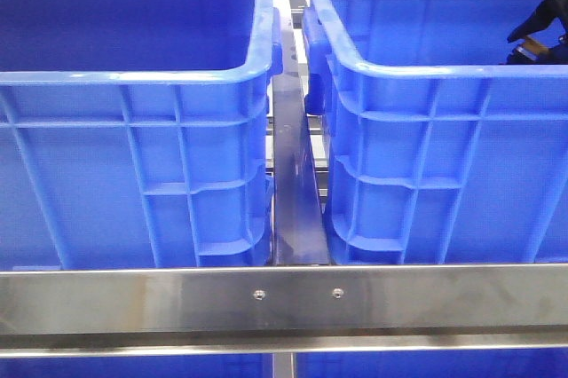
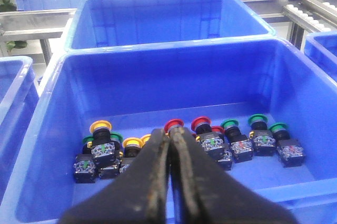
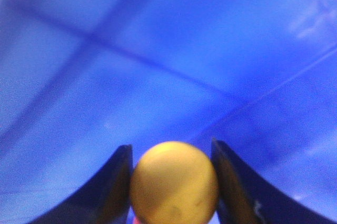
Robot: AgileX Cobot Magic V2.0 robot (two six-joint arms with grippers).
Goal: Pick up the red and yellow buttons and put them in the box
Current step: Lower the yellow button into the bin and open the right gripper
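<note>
Filling the lower middle of the right wrist view, a round yellow button cap (image 3: 174,183) is sitting pinched between the two dark fingers of the right gripper (image 3: 174,184), which are pressing on it from either side; behind it only a blurred blue plastic surface (image 3: 168,50) is showing, so I judge that this arm is carrying one piece over or inside a crate, though which crate cannot be told. Nearest in the left wrist view, the left gripper (image 2: 169,140) is hanging with its black fingers pressed together and holding nothing, its tips pointing toward the row of push-buttons on the floor of the near blue plastic crate (image 2: 47,129). Just past those tips a red-capped button (image 2: 174,125) is standing, with another red one (image 2: 201,124) to its right, yellow-capped ones (image 2: 100,127) toward the left of the frame, and green-capped ones (image 2: 258,120) toward the right. Behind this crate a second blue crate (image 2: 174,19) is standing with no buttons visible in it. In the front view a steel rail (image 1: 284,298) is crossing the bottom, and two tall blue crates (image 1: 133,174) are rising beyond it, the right arm (image 1: 541,5) showing dark at the upper right. Several red and yellow pieces are remaining to be picked, so the task appears far from finished.
</note>
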